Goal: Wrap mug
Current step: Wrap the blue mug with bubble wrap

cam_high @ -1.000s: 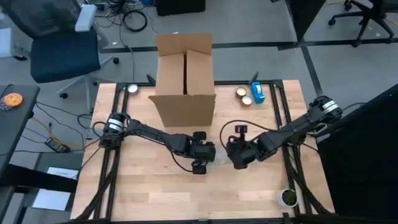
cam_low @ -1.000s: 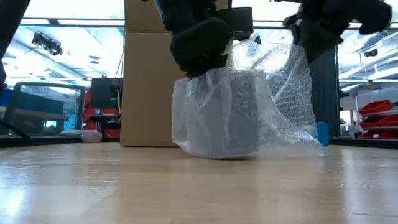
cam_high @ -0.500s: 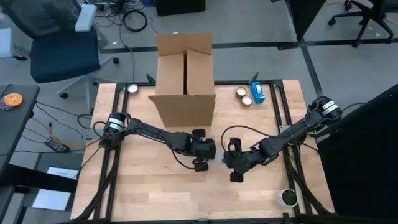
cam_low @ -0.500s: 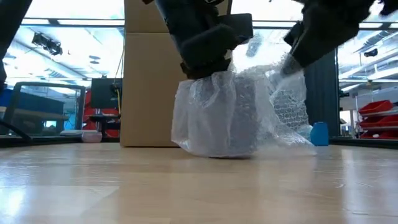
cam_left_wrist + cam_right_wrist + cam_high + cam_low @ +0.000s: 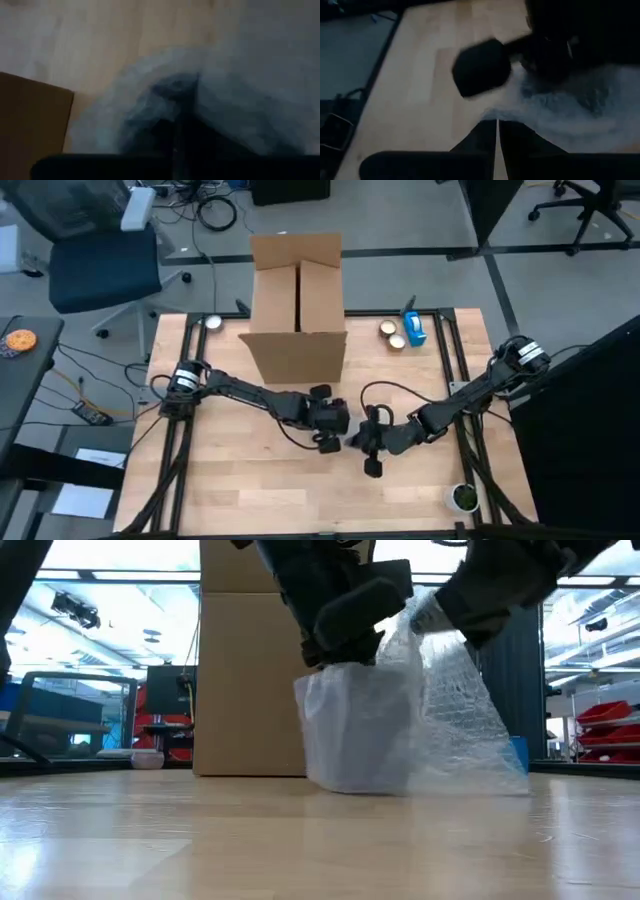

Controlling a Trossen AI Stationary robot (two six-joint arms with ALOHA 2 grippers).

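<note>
The mug stands upright on the counter, in front of the cardboard box and a little toward its right side. Bubble wrap covers the mug and spreads out to its side, reaching down to the counter. The left tool sits directly on top of the mug, pressing on the wrap there; whether it is clenched or released cannot be told. The right tool is just beside the mug, on its right side, its fingers closed together on a fold of the bubble wrap, held up above the counter.
</note>
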